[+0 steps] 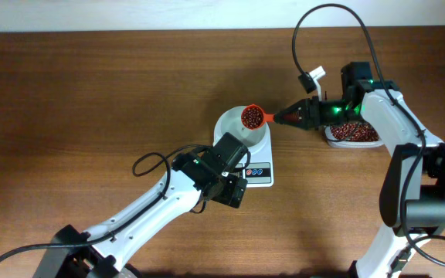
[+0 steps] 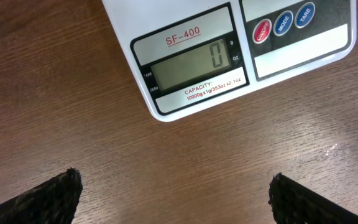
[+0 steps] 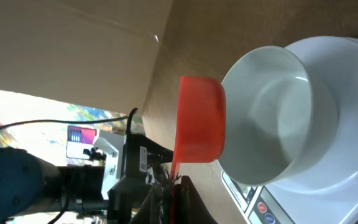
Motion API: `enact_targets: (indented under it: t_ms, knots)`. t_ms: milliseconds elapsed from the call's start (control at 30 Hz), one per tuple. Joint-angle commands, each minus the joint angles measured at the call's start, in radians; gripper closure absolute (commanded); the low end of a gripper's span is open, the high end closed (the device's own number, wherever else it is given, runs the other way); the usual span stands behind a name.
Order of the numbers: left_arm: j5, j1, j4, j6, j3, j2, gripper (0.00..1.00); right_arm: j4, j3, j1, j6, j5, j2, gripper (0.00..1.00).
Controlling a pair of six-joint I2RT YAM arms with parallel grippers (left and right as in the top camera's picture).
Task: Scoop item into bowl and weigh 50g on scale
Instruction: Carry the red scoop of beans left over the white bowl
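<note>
The right gripper (image 1: 283, 117) is clamped tight on the handle of a small orange-red plastic scoop (image 1: 252, 116), held level and heaped with dark red-brown beans (image 1: 250, 116) over the far rim of the round white bowl (image 1: 234, 135). The bowl sits on the small white rectangular digital scale (image 1: 259, 173), whose display reads 0. More beans lie in a clear plastic tub (image 1: 329, 138) under the right arm. The left gripper (image 2: 176, 202) hangs spread wide and empty over the brown wooden table (image 1: 91, 93), just in front of the scale.

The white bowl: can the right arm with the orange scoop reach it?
Probably yes. The right gripper, shut on the scoop, has it at the bowl's rim with nothing between; the left gripper hangs open in front of the scale.
</note>
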Motion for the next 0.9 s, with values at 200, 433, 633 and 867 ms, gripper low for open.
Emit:
enact_targets:
  t_ms: [200,433,633,867]
  knots:
    - [-0.008,-0.003,0.000,0.002,-0.004,-0.010,0.01,0.100,0.017,0.028,0.012,0.135,0.008,0.96]
    - [-0.008,-0.003,0.000,0.002,-0.004,-0.010,0.01,0.106,0.029,0.033,0.012,0.209,0.005,0.96]
    - [-0.008,-0.003,0.000,0.002,-0.004,-0.010,0.01,0.027,0.129,0.073,0.012,0.333,-0.047,0.96]
    - [-0.008,-0.003,0.000,0.002,-0.004,-0.010,0.01,-0.056,0.204,0.100,0.011,0.466,-0.078,0.96]
